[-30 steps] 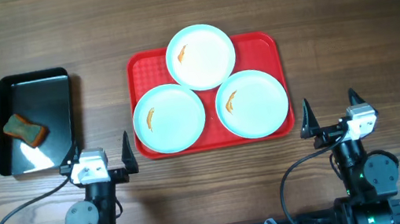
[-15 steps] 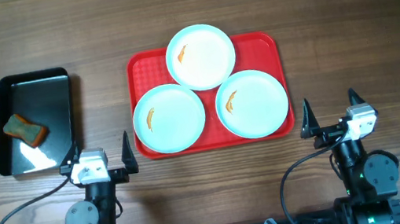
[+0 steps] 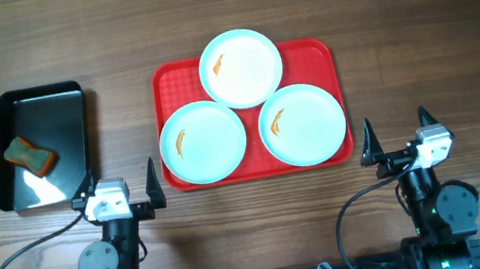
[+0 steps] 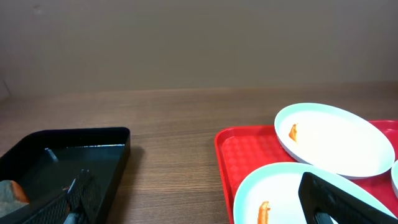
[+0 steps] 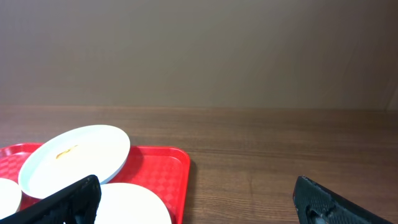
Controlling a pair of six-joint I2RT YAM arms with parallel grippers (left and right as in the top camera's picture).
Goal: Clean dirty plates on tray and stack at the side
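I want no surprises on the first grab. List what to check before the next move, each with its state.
1. The left hand is open and empty: ok.
2. The right hand is open and empty: ok.
3. The sponge lies free in the black tray: ok.
4. All three plates sit on the red tray: ok.
5. The plates are clean: not ok, each has an orange smear.
6. The plates are clear of one another: cannot tell, the far rim meets or overlaps the two near ones.

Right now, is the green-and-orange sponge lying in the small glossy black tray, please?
In: the sponge sits within the black tray, inside its raised walls.
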